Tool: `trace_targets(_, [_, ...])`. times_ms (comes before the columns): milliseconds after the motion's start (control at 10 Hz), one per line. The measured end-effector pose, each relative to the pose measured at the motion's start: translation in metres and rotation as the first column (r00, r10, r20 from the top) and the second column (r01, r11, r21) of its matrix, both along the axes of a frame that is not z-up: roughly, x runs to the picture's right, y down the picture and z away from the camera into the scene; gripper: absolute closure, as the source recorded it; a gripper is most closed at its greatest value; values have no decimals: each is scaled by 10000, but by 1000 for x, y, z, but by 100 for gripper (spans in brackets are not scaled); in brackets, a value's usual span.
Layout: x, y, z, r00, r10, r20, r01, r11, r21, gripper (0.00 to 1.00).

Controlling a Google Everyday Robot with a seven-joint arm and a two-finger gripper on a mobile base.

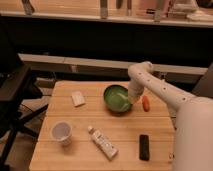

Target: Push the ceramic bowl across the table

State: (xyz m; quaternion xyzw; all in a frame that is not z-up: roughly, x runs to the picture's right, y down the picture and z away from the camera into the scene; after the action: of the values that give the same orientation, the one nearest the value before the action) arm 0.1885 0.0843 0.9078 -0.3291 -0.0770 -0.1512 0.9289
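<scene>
The ceramic bowl [116, 97], round, dark green and glossy, sits on the far middle part of the light wooden table [85, 125]. My white arm reaches in from the right, bends at an elbow above the table's far edge and comes down on the bowl's right side. The gripper [132, 99] is shut and sits right against the bowl's right rim, with the rim held in it.
A small orange object [145, 103] lies just right of the gripper. A white paper cup [62, 132] stands front left, a white tube [103, 142] front middle, a black bar [144, 147] front right, a pale block [78, 98] far left. A black chair [15, 100] stands left of the table.
</scene>
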Motion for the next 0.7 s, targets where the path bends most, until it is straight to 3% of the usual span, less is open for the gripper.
trace_targets(700, [21,3,1,10000,46,6,-45,10000,-87,100])
